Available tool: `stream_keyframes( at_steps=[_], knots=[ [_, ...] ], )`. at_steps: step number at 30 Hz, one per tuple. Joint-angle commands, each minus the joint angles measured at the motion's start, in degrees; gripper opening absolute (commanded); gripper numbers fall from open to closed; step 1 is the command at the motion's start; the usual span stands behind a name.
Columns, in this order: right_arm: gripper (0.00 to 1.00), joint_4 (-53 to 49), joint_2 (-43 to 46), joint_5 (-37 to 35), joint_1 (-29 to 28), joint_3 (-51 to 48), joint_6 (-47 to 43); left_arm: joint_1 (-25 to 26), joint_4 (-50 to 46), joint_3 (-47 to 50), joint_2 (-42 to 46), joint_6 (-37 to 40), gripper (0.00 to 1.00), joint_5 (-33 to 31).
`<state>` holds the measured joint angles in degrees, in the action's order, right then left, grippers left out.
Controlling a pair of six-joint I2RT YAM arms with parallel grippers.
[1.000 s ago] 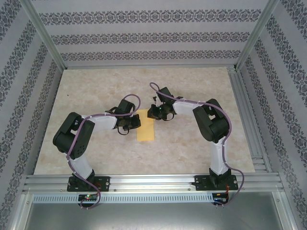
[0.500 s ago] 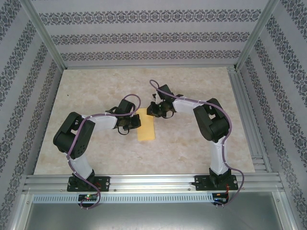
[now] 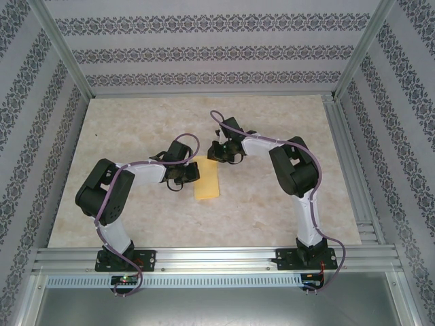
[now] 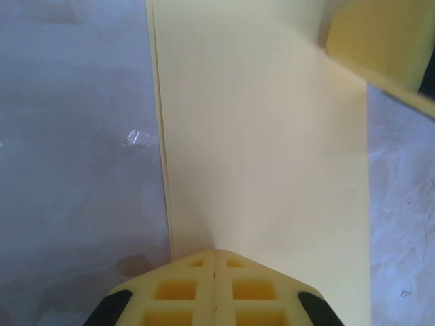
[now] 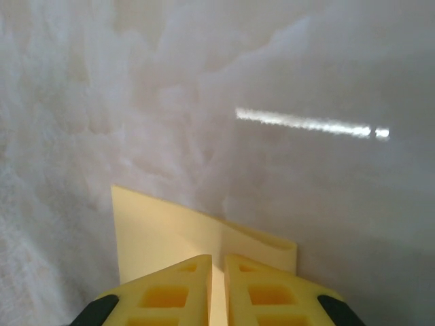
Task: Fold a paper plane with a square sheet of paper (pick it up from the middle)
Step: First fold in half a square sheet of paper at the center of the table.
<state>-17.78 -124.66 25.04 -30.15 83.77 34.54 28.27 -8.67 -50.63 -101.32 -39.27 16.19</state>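
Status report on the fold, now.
Left pincer shut on folded sheet. Right pincer at its far end, grip unclear. No obstruction seen.

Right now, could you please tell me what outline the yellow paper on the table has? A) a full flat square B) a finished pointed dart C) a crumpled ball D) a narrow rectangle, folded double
D: the top view shows the sheet of paper as a narrow rectangle, and the left wrist view shows two layered edges along its side.
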Motion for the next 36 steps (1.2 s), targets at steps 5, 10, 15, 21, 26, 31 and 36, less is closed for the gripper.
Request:
stream_keyframes(
  at_steps=[5,10,15,21,26,31,36],
  knots=[
    [0.15,-0.80,1.78,-0.33,0.75,2.26,-1.09,1.02,-7.20,3.17,-2.91,1.58,0.06,-3.27],
    [0.15,-1.98,-0.07,-1.13,0.93,3.41,-1.33,1.00,-6.98,2.91,-3.18,1.48,0.06,-3.11],
    [0.15,-2.12,-2.56,-3.12,1.14,2.71,-0.66,1.04,-7.07,2.99,-2.94,1.53,0.06,-3.27],
    [0.15,-4.63,0.07,-3.53,1.41,3.91,-1.75,1.04,-7.20,2.73,-2.90,1.50,0.06,-3.27],
    [0.17,-2.16,8.88,0.48,0.42,-2.32,-1.25,1.07,-7.15,2.73,-2.40,1.39,0.06,-3.11],
    [0.17,1.33,13.43,3.05,-1.89,-12.00,2.27,1.00,-6.76,2.64,-2.39,1.26,0.06,-2.99],
    [0.16,5.09,15.35,5.30,-3.46,-18.71,4.95,1.07,-6.82,2.64,-2.22,1.22,0.06,-2.93]
  ],
)
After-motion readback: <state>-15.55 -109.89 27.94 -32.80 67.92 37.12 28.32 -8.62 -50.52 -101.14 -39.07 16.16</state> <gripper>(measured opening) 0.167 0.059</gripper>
